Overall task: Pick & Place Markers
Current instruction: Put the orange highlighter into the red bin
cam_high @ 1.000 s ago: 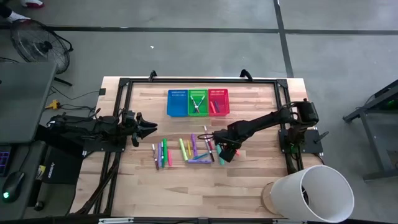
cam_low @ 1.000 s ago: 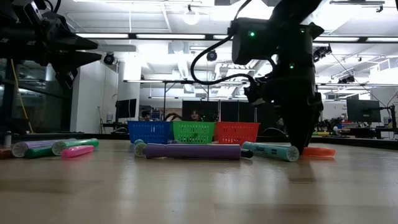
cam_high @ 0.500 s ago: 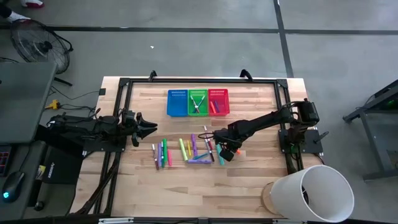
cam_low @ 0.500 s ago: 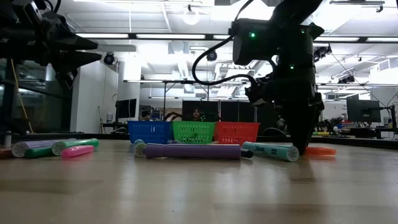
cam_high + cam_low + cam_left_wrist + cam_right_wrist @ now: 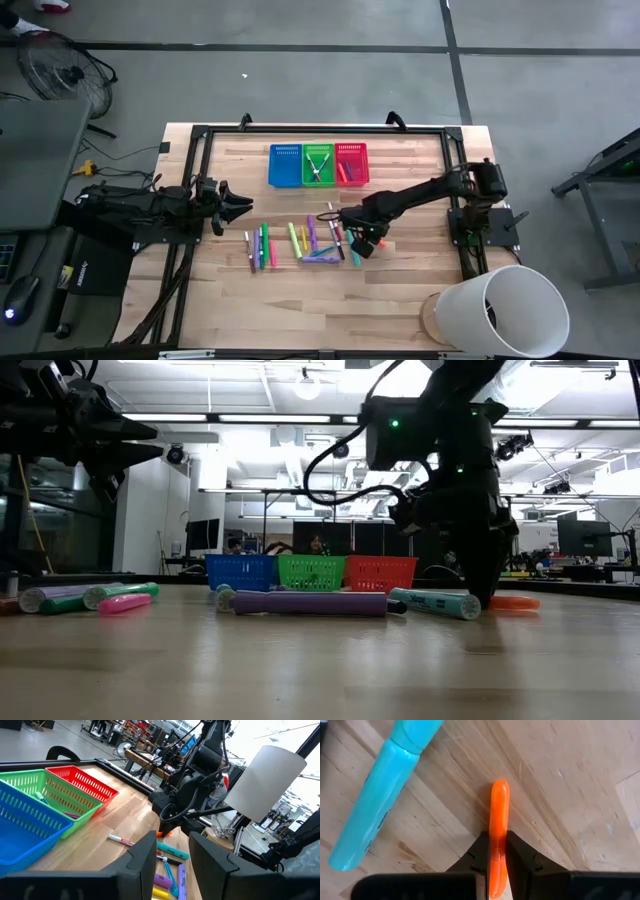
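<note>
1. The left gripper (image 5: 243, 203) hovers above the table's (image 5: 400, 290) left side with its fingers spread apart, holding nothing.
2. Just to its right, a loose row of markers (image 5: 262, 245) lies flat on the wood: pink, green and purple ones among them.
3. Farther right, another cluster (image 5: 318, 240) of yellow, purple and teal markers lies below three baskets, blue (image 5: 285, 165), green (image 5: 319, 164) and red (image 5: 352, 164), which stand side by side at the table's far edge.
4. The right gripper (image 5: 494, 852) is down at the table, its fingers closed narrowly on the orange marker (image 5: 498, 815), which lies on the wood beside a teal marker (image 5: 380, 805).
</note>
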Tool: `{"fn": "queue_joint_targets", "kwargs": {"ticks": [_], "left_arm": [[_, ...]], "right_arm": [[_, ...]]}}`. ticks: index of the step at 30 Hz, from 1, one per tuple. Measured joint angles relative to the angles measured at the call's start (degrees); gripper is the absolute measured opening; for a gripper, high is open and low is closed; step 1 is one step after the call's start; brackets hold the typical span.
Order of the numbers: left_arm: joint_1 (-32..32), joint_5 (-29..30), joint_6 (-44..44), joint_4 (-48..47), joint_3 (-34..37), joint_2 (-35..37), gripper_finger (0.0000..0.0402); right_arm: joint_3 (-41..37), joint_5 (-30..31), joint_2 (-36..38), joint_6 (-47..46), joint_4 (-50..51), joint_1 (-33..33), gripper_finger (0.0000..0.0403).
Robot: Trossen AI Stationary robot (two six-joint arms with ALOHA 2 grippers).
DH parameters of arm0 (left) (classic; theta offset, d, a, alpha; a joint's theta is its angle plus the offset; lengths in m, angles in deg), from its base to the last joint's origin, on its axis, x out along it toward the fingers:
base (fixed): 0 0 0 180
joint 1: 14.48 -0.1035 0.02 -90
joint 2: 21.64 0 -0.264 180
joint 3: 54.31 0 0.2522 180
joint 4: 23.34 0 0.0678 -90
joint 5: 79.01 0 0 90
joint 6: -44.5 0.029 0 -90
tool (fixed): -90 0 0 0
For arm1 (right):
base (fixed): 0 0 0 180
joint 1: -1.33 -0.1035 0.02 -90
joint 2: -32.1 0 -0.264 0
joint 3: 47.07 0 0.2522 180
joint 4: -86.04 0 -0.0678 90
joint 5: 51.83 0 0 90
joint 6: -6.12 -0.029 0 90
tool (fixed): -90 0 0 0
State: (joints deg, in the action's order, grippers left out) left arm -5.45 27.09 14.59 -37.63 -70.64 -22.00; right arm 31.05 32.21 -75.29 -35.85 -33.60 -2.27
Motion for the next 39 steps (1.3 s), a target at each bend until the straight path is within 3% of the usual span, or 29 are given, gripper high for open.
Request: {"fn": "queue_joint_targets", "kwargs": {"ticks": [21,32,39], "left_arm": [[0.0,0.0,0.0,0.0,0.0,0.0,0.0115],[0.0,0.0,0.0,0.0,0.0,0.0,0.0115],[0.0,0.0,0.0,0.0,0.0,0.0,0.0115]], "right_arm": [[14.2,0.7,0.0,1.6,4.6,6.8,0.0028],[20.1,7.0,0.1,2.0,3.6,16.5,0.0028],[20.2,7.2,0.1,1.9,0.1,23.8,0.0028]]}}
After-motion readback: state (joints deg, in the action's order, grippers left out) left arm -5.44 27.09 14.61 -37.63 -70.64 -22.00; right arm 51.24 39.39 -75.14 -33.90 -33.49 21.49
